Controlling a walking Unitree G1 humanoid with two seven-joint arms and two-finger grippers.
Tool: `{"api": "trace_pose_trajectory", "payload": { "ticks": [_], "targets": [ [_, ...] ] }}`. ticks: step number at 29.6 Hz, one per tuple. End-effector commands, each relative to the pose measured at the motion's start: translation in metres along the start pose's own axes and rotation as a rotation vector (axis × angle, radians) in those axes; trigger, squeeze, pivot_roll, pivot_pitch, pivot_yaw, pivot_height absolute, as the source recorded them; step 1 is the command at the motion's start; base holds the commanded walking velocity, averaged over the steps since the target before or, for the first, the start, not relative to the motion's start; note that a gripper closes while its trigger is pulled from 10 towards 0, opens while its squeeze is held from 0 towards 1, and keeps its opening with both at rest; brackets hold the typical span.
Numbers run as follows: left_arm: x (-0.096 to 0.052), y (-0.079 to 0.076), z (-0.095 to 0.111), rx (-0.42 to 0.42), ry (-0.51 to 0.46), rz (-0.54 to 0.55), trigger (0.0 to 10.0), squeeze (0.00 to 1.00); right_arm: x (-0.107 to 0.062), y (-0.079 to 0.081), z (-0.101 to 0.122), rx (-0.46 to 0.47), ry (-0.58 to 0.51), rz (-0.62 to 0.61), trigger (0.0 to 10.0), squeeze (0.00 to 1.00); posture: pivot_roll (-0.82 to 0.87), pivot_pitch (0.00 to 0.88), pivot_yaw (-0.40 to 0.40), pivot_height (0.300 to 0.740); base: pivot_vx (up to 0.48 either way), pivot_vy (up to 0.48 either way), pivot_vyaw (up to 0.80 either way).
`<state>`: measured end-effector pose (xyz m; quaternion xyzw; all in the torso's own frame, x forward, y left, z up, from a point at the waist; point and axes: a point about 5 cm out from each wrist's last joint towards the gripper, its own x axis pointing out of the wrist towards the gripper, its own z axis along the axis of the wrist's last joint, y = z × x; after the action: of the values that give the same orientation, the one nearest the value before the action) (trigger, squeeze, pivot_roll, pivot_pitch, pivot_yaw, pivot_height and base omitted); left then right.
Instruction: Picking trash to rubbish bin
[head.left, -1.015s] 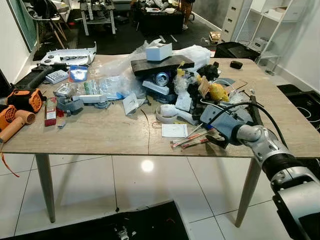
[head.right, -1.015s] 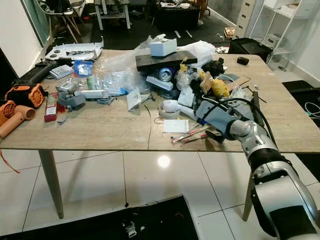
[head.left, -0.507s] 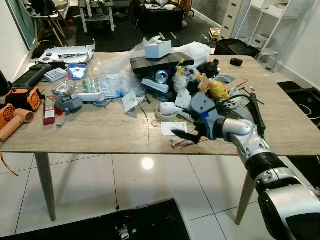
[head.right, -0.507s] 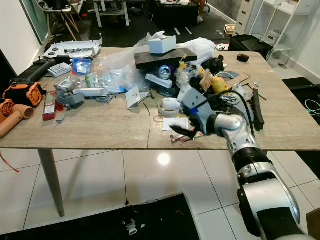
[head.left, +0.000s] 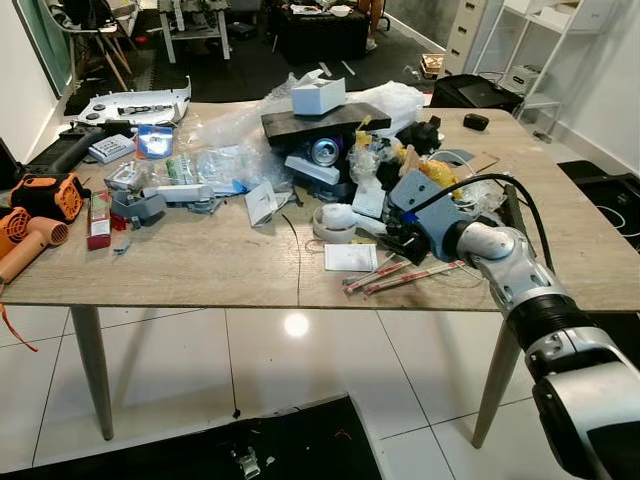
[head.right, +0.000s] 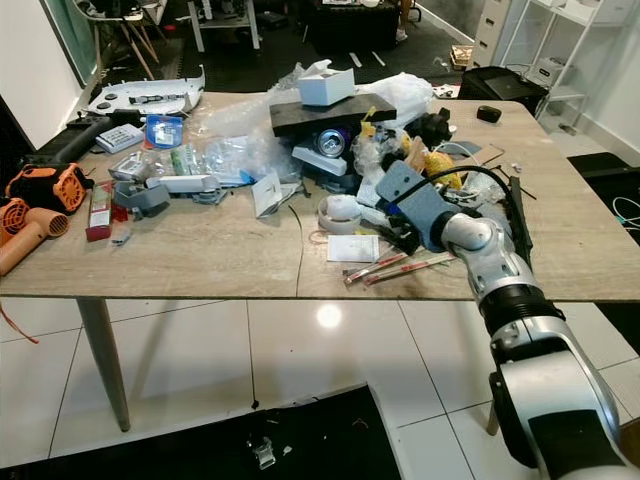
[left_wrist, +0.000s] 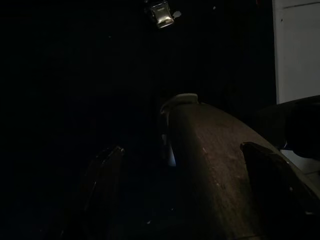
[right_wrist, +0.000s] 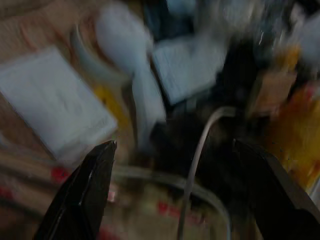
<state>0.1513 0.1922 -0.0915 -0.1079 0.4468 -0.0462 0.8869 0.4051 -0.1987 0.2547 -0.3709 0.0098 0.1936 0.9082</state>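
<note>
Hovering right of centre, the right gripper (right_wrist: 175, 185) spreads its fingers wide above the chopstick packets (head.left: 400, 275), seemingly lining up a grab.

My right gripper (head.left: 400, 243): black fingers, grey-blue housing; table (head.left: 200, 270) pale wood grain; paper slip (head.left: 350, 257) white; chopstick wrappers (head.left: 405, 274) tan with red print; tape roll (head.left: 333, 222) white; left-edge tool (head.left: 50, 197) orange and black.
</note>
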Motion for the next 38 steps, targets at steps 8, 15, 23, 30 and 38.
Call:
{"api": "trace_pose_trajectory", "payload": {
  "ticks": [8,15,23,30,38],
  "targets": [
    [-0.008,-0.004,-0.039,-0.018,0.171,-0.020,10.0,0.00,-0.010,0.008,-0.015,0.101,0.100,-0.061,10.0,0.00,-0.12,0.207,0.023,0.740,0.000,0.000,0.00],
    [-0.007,-0.005,-0.036,-0.015,0.167,-0.025,10.0,0.00,-0.015,0.010,-0.018,0.127,0.116,-0.139,0.0,0.00,-0.12,0.199,0.025,0.740,0.000,0.000,0.00],
    [-0.005,-0.007,-0.033,-0.015,0.160,-0.032,10.0,0.00,-0.018,0.018,-0.015,0.147,0.114,-0.158,0.0,0.00,-0.13,0.193,0.030,0.740,0.000,0.000,0.00],
    [-0.004,-0.008,-0.031,-0.011,0.160,-0.034,10.0,0.00,-0.019,0.016,-0.014,0.148,0.104,-0.183,0.0,0.00,-0.13,0.184,0.033,0.740,0.000,0.000,0.00],
    [-0.003,-0.008,-0.029,-0.002,0.160,-0.041,10.0,0.00,-0.036,0.001,0.067,0.527,-0.542,-0.167,0.0,0.00,-0.14,0.169,0.038,0.740,0.000,0.000,0.00]
  ]
}}
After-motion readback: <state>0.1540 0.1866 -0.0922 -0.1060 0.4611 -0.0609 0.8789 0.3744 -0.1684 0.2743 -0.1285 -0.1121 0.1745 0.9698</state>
